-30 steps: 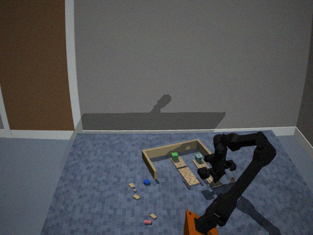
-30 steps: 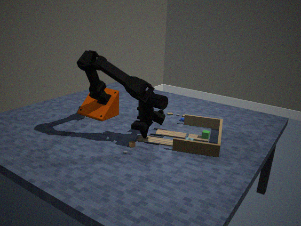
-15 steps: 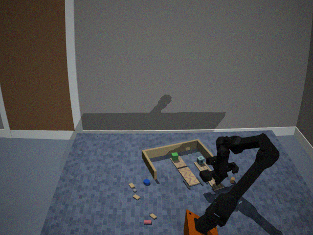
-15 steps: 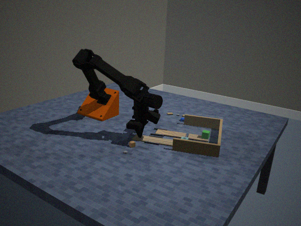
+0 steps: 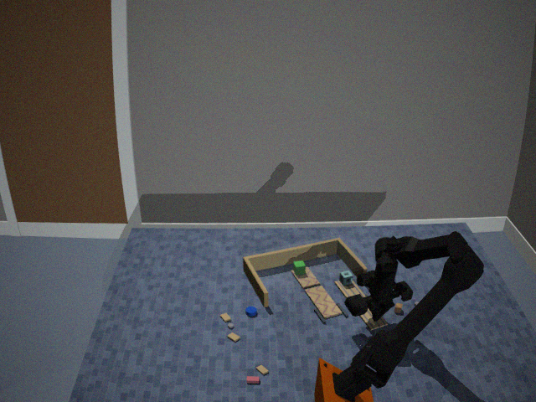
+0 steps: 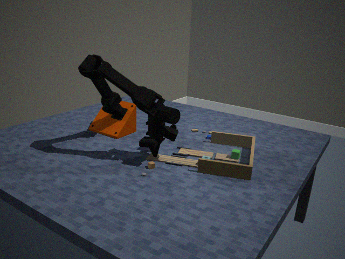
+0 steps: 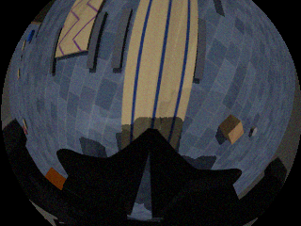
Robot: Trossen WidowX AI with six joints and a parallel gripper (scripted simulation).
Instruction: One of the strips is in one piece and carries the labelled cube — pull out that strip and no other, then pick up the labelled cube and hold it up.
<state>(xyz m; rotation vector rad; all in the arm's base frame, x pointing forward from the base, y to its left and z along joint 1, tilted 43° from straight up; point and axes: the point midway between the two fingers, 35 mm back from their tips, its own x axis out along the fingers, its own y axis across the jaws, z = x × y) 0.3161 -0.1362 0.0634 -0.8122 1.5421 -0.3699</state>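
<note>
A striped strip [image 5: 351, 291] [image 6: 179, 160] [image 7: 157, 71] with blue lines looks unbroken where it shows. A teal cube [image 5: 346, 280] [image 6: 206, 157] with a dark mark on top stands on its far end. My gripper [image 5: 375, 317] [image 6: 156, 156] [image 7: 151, 133] is shut and empty, pointing down with its tips at the strip's near end; whether they touch is unclear. A zigzag strip [image 5: 323, 301] [image 6: 194, 152] [image 7: 77, 28] lies to the left, with a break between it and its far piece [image 5: 305, 279] [image 6: 222, 157], which carries a green cube [image 5: 299, 267] [image 6: 235, 154].
A low wooden wall [image 5: 294, 256] [image 6: 222, 168] surrounds the far ends on three sides. Dark rails [image 7: 123, 42] [image 7: 201, 52] flank the strips. A tan block [image 5: 399, 308] [image 6: 151, 164] [image 7: 230, 129] sits right of the gripper. A blue disc [image 5: 251, 311] and a pink block [image 5: 253, 379] lie left.
</note>
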